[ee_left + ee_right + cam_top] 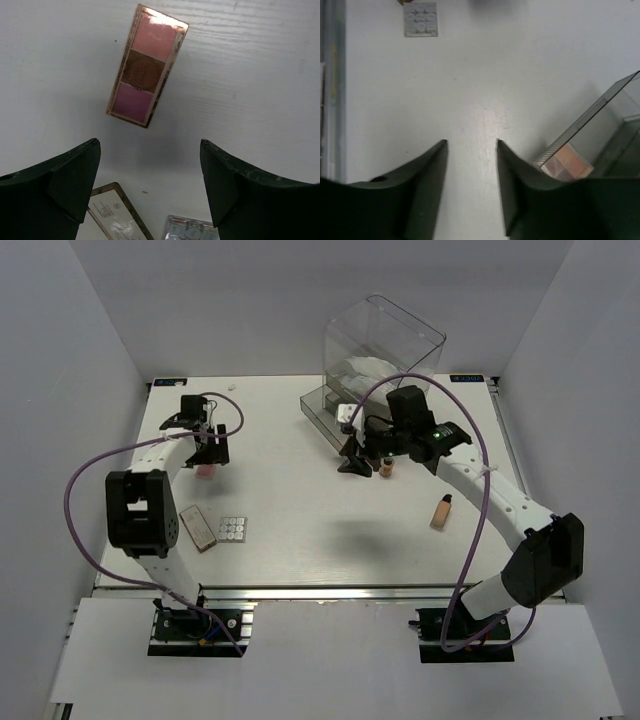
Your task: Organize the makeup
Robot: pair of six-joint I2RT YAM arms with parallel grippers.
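A slim palette (147,65) with pink, brown and mauve pans lies flat on the white table, just ahead of my left gripper (149,145), which is open and empty above it. From above the same palette (204,471) shows as a pink patch below the left gripper (208,450). Nearer the arms lie a tan flat palette (197,528) and a white grid palette (232,530). My right gripper (471,142) is open over bare table with nothing between its fingers. One tan foundation bottle (386,468) stands beside the right gripper (352,462). Another bottle (441,511) lies on its side.
The tall clear plastic box (385,345) stands at the back, with a grey drawer (328,410) pulled out toward the left. In the right wrist view a peach palette (567,162) shows through the clear wall (605,125). White walls enclose the table.
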